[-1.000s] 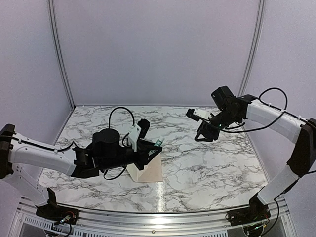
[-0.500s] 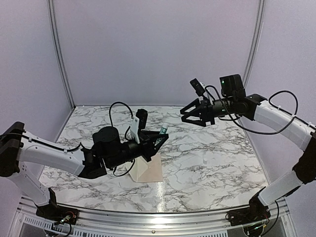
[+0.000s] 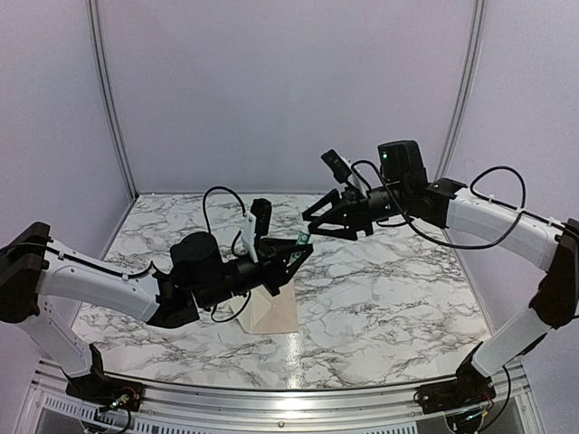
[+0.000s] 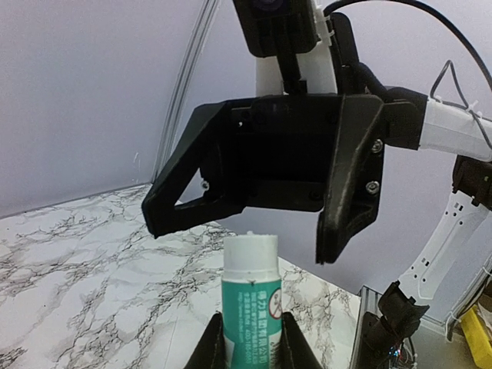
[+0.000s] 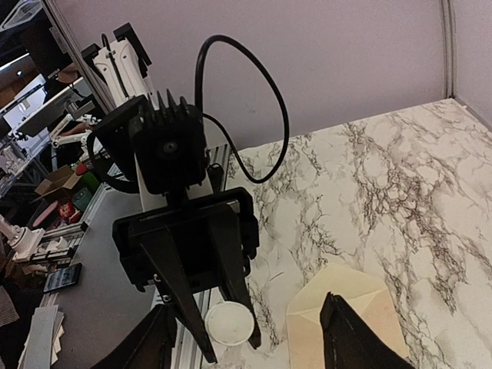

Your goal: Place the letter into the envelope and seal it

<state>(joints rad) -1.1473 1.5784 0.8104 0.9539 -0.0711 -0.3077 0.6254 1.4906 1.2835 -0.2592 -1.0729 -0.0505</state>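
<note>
My left gripper (image 3: 291,251) is shut on a green glue stick (image 3: 302,240) with a white cap (image 4: 250,248) and holds it up above the table. It also shows in the left wrist view (image 4: 250,342). My right gripper (image 3: 313,223) is open, level with the cap, its fingers (image 4: 350,177) spread either side of it without touching. The right wrist view looks straight at the cap's end (image 5: 229,323), between my own gripper's (image 5: 246,344) tips. The cream envelope (image 3: 276,316) lies on the table with its flap open (image 5: 338,288). A pinkish face (image 5: 380,327) shows below the flap; I cannot tell whether it is the letter.
The marble table (image 3: 389,298) is walled by pale panels at the back and sides. A metal rail (image 3: 271,402) runs along the near edge. The left arm's cable (image 5: 254,84) loops above its wrist camera.
My right arm has swung left and turned its open gripper toward the glue stick. My left gripper has risen a little and pointed the stick at the right gripper.
</note>
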